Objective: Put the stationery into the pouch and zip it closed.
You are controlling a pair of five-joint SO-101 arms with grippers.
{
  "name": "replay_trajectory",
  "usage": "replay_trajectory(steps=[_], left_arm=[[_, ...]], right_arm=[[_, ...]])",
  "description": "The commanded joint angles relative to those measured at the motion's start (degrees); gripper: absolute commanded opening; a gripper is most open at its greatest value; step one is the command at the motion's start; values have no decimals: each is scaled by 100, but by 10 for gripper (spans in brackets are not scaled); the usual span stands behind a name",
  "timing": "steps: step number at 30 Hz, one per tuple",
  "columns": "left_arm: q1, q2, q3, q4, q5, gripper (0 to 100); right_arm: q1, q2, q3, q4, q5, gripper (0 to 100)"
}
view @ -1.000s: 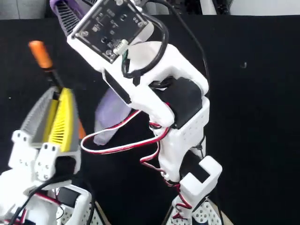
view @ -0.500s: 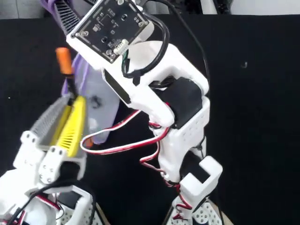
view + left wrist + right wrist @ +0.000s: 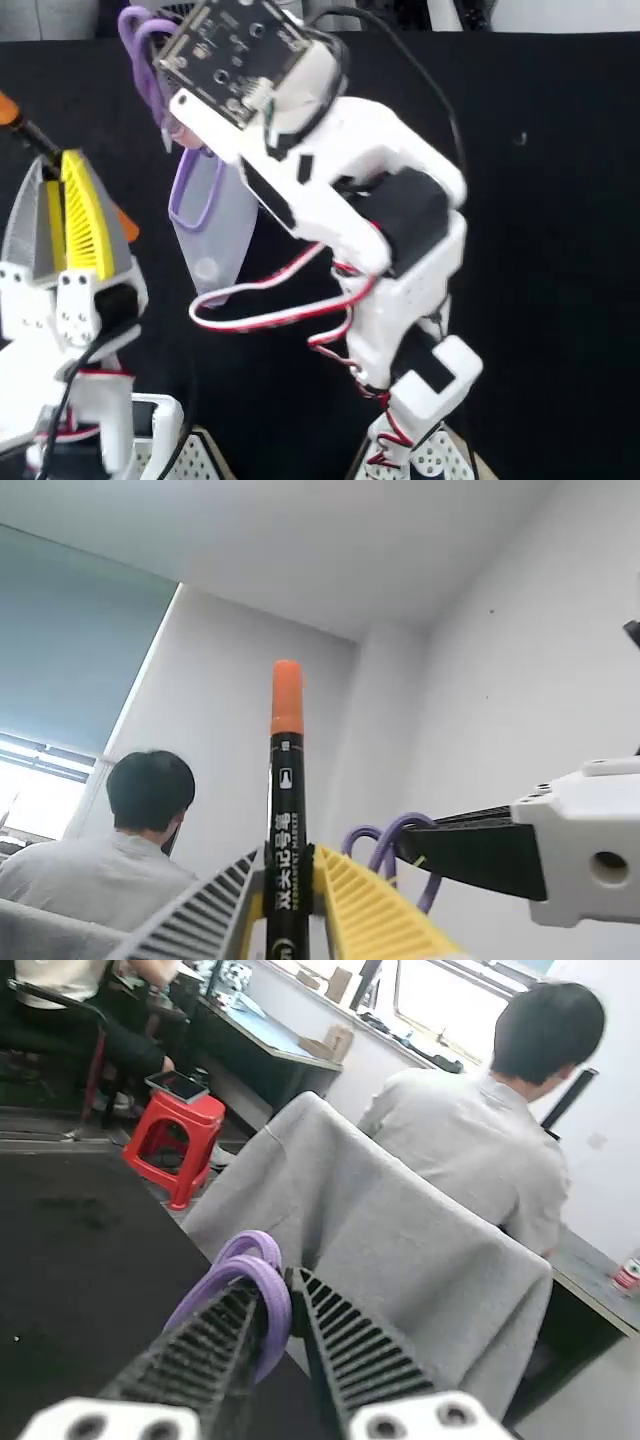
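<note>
Left tool [image 3: 288, 858] clamps the marker [image 3: 286, 780], cap jutting beyond; right tool [image 3: 275, 1282] seemingly pinches pouch loop [image 3: 240, 1265].

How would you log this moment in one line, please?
left gripper: holds marker | right gripper: holds pouch by loop | marker: outside pouch

I am wearing white shells [image 3: 370, 140] over black servo blocks [image 3: 405, 215], trailing red, white and black cables [image 3: 300, 266], carrying a black circuit board [image 3: 240, 55] at my right wrist, and showing ribbed fingers [image 3: 85, 215], yellow and grey on my left gripper [image 3: 55, 165], dark on my right gripper [image 3: 278, 1285].
</note>
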Motion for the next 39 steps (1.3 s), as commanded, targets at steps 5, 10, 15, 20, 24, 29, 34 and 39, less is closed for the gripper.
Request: replay_trajectory(steps=[5, 10, 15, 20, 24, 29, 34, 39], left_arm=[[673, 0, 1305, -2163, 1169, 29], [1305, 0, 1543, -2330, 1336, 29], [1569, 0, 1552, -2330, 1626, 29], [1534, -9, 1508, -2356, 2057, 29], [1402, -18, 1508, -2365, 2057, 29], [848, -18, 1349, -2365, 2312, 29], [479, 9, 1464, -2330, 3262, 30], [479, 9, 1692, -2365, 3367, 30]], right_arm=[[976, -620, -259, 571, -642, 11], [1020, -646, -251, 457, -686, 11], [862, -593, -189, 211, -659, 11], [413, -611, 154, -176, -545, 11], [-62, -611, 479, -545, -132, 11], [-299, -611, 655, -923, -70, 11], [-352, -611, 673, -1152, -62, 11], [-352, -602, 673, -1204, -62, 13]])
